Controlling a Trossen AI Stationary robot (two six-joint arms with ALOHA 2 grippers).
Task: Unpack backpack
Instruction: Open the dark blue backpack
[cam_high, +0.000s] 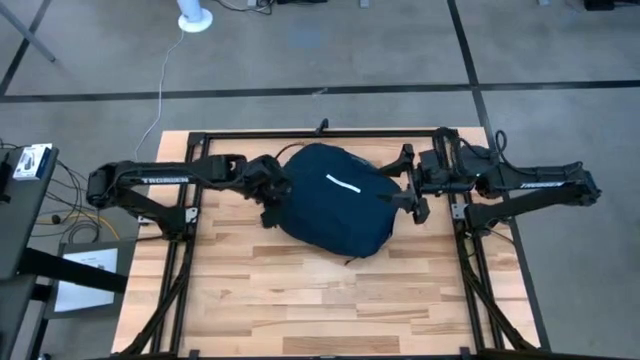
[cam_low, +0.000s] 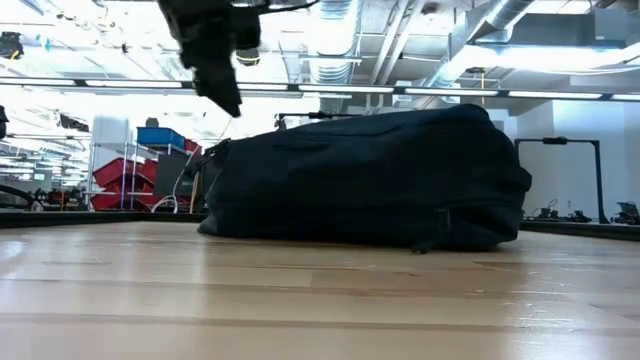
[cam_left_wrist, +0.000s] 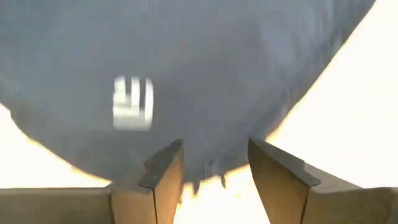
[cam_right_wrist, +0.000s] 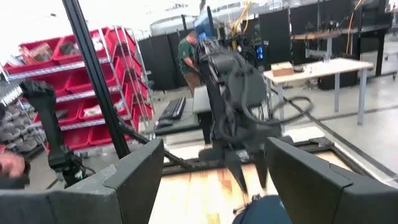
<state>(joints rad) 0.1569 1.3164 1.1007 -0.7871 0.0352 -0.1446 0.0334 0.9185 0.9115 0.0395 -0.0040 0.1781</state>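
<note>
Dark left gripper (cam_high: 272, 205): jaws apart, nothing between them, at the backpack's left edge, frame centre-left; likely hunting a zipper or fold.
Right gripper (cam_high: 410, 198): jaws wide apart, empty, at the bag's right edge; probably there to steady it.
Backpack (cam_high: 335, 200): navy fabric, flat on the wooden table (cam_high: 300, 300), upper centre of frame, appears closed.
White stripe (cam_high: 347, 185): faces up.

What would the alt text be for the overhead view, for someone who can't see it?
A large rounded dark navy fabric backpack with a short white stripe lies on a light wooden table. The open left gripper and open right gripper flank it at opposite edges.
</note>
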